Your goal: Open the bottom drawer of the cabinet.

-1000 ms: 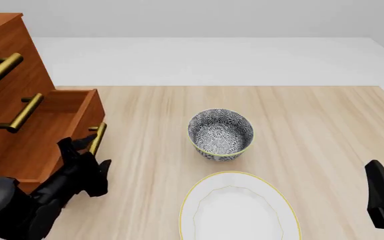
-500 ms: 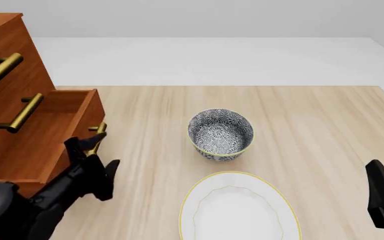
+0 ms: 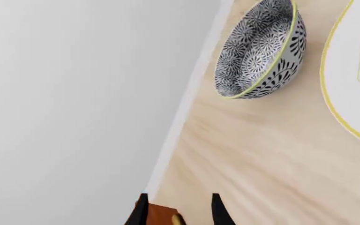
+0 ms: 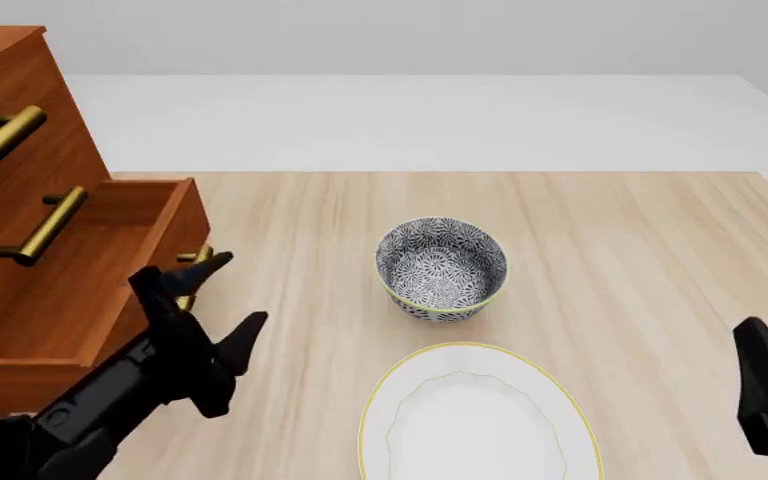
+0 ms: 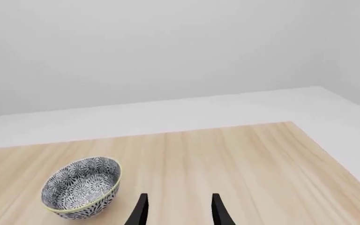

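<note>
Since a second ago the left gripper has drawn back from the brass bar handle of the reddish-brown wooden bottom drawer and shifted toward the frame's centre; its black fingers are now spread apart and touch nothing. The drawer stands pulled out of the large reddish-brown wooden cabinet at the left of the front view, its open tray showing below the two upper brass handles, as it did before. The right gripper has not moved from the lower right corner, fingers apart, nothing between them.

The light wooden desk lies bare on its right half up to the far edge. The black-and-white patterned bowl sits at centre, well apart from the drawer front, with open desk between. The white yellow-rimmed plate lies just below the bowl, cut by the bottom edge.
</note>
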